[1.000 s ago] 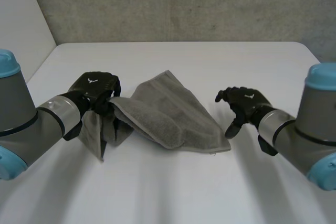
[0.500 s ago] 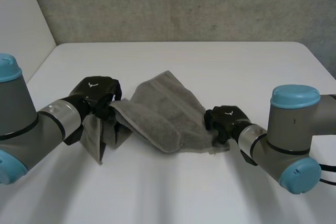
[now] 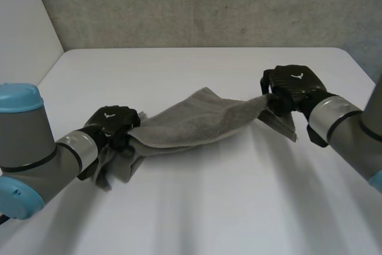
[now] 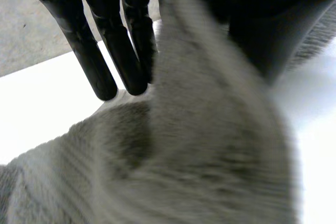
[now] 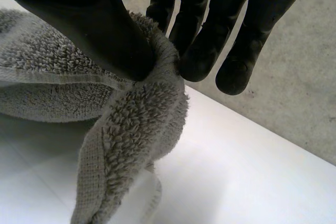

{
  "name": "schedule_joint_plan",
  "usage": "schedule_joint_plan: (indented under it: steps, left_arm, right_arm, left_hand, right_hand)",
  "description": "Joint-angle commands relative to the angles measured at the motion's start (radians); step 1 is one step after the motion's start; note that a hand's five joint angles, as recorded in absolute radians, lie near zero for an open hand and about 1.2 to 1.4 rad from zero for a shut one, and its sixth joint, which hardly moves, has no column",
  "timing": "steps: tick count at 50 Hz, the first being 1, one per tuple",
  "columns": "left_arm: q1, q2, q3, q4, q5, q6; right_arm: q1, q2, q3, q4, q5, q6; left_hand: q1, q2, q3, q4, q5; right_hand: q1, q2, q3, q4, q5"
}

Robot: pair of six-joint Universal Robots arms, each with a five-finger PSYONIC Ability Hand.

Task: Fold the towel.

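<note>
Fingers (image 5: 195, 30) and thumb of our right hand (image 3: 293, 86) are clamped on a hemmed edge of the towel (image 3: 197, 122), at the right of the head view. Our left hand (image 3: 112, 125), at lower left, has its fingers curled over the towel's other end, and in its wrist view the cloth runs between fingers and thumb. We count one towel, two hands and one white table (image 3: 197, 207). The towel hangs as a sagging band across the middle of the frame, with loose ends dangling below each hand. Half a second ago our right hand was low on the towel's near right corner and the cloth lay heaped on the table. Now that hand is higher and further right, and the towel is drawn out.
</note>
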State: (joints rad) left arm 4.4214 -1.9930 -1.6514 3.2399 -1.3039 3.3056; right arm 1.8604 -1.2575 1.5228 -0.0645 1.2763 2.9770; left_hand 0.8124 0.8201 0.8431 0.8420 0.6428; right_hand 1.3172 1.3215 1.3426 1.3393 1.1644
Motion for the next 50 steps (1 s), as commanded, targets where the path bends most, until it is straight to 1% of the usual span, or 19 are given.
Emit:
schedule_joint_plan:
  steps: [1, 8, 16, 25, 28, 30, 31, 35, 36, 37, 38, 40, 41, 42, 44, 45, 47, 48, 50]
  left_arm:
    - [0.001, -0.004, 0.001, -0.002, -0.057, 0.02]
    - [-0.008, 0.031, -0.019, -0.014, -0.057, 0.035]
    - [-0.007, 0.148, -0.114, -0.009, -0.054, 0.054]
    - [0.01, 0.184, -0.212, -0.006, -0.055, 0.167]
    - [0.02, 0.184, -0.238, -0.003, -0.049, 0.189]
    - [0.026, 0.178, -0.254, 0.0, -0.046, 0.193]
    - [0.026, 0.178, -0.254, 0.0, -0.046, 0.193]
    - [0.027, 0.163, -0.255, -0.002, -0.052, 0.195]
    - [0.029, 0.158, -0.255, -0.002, -0.054, 0.195]
    - [0.029, 0.158, -0.255, -0.002, -0.054, 0.195]
    - [0.029, 0.158, -0.251, -0.008, -0.055, 0.195]
    - [0.032, 0.16, -0.242, -0.011, -0.055, 0.195]
    - [0.039, 0.164, -0.232, -0.012, -0.055, 0.195]
    - [0.039, 0.165, -0.232, -0.012, -0.055, 0.195]
    - [0.062, 0.171, -0.19, -0.012, -0.052, 0.195]
    - [0.062, 0.171, -0.189, -0.012, -0.052, 0.195]
    - [0.067, 0.175, -0.096, -0.023, -0.052, 0.192]
    - [0.067, 0.175, -0.096, -0.023, -0.052, 0.192]
    - [0.061, 0.175, 0.035, -0.072, -0.052, 0.186]
  right_arm:
    - [-0.082, -0.045, 0.042, 0.029, -0.063, -0.009]
    - [-0.13, -0.049, 0.043, 0.032, -0.063, -0.047]
    - [-0.153, -0.063, 0.043, 0.034, -0.058, -0.092]
    - [-0.185, -0.111, 0.066, 0.04, -0.063, -0.093]
    - [-0.184, -0.125, 0.089, 0.04, -0.066, -0.095]
    - [-0.184, -0.132, 0.112, 0.04, -0.078, -0.101]
    - [-0.184, -0.132, 0.112, 0.04, -0.078, -0.101]
    - [-0.175, -0.148, 0.131, 0.043, -0.089, -0.128]
    - [-0.172, -0.151, 0.132, 0.057, -0.089, -0.151]
    - [-0.172, -0.151, 0.132, 0.057, -0.089, -0.151]
    - [-0.168, -0.151, 0.128, 0.089, -0.091, -0.185]
    - [-0.167, -0.145, 0.12, 0.143, -0.089, -0.237]
    - [-0.168, -0.137, 0.108, 0.203, -0.091, -0.306]
    - [-0.168, -0.137, 0.108, 0.204, -0.091, -0.306]
    - [-0.165, -0.109, 0.065, 0.323, -0.086, -0.474]
    - [-0.165, -0.109, 0.065, 0.324, -0.086, -0.475]
    - [-0.143, -0.051, -0.031, 0.428, -0.058, -0.622]
    - [-0.142, -0.051, -0.032, 0.428, -0.058, -0.622]
    - [-0.075, -0.02, -0.184, 0.488, -0.017, -0.622]
  left_hand:
    - [-0.167, -0.175, -0.198, -0.197, -0.172]
    - [-0.161, -0.169, -0.192, -0.191, -0.166]
    - [-0.141, -0.149, -0.172, -0.171, -0.146]
    - [-0.088, -0.096, -0.119, -0.118, -0.093]
    - [-0.015, -0.022, -0.045, -0.044, -0.02]
    - [0.134, 0.127, 0.104, 0.105, 0.129]
    - [0.135, 0.127, 0.104, 0.105, 0.13]
    - [0.322, 0.315, 0.292, 0.293, 0.317]
    - [0.428, 0.42, 0.397, 0.398, 0.423]
    - [0.429, 0.421, 0.398, 0.399, 0.424]
    - [0.582, 0.575, 0.552, 0.553, 0.577]
    - [0.584, 0.576, 0.553, 0.554, 0.579]
    - [0.584, 0.576, 0.553, 0.554, 0.579]
    - [0.584, 0.576, 0.553, 0.554, 0.579]
    - [0.584, 0.576, 0.553, 0.554, 0.579]
    - [0.584, 0.576, 0.553, 0.554, 0.579]
    - [0.584, 0.576, 0.553, 0.554, 0.579]
    - [0.584, 0.576, 0.553, 0.554, 0.579]
    - [0.584, 0.576, 0.553, 0.554, 0.579]
  right_hand:
    - [0.079, 0.075, 0.054, 0.057, 0.057]
    - [0.079, 0.075, 0.054, 0.057, 0.057]
    - [0.079, 0.075, 0.054, 0.057, 0.057]
    - [0.079, 0.075, 0.054, 0.057, 0.057]
    - [0.079, 0.075, 0.054, 0.057, 0.057]
    - [0.079, 0.075, 0.054, 0.057, 0.057]
    - [0.079, 0.075, 0.054, 0.057, 0.057]
    - [0.079, 0.075, 0.054, 0.057, 0.057]
    - [0.079, 0.075, 0.054, 0.057, 0.057]
    - [0.079, 0.075, 0.054, 0.057, 0.057]
    - [0.079, 0.075, 0.054, 0.057, 0.057]
    - [0.079, 0.075, 0.054, 0.057, 0.057]
    - [0.079, 0.075, 0.054, 0.057, 0.057]
    - [0.079, 0.075, 0.054, 0.057, 0.057]
    - [0.079, 0.075, 0.054, 0.057, 0.057]
    - [0.079, 0.075, 0.054, 0.057, 0.057]
    - [0.079, 0.075, 0.054, 0.057, 0.057]
    - [0.079, 0.075, 0.054, 0.057, 0.057]
    - [0.079, 0.075, 0.054, 0.057, 0.057]
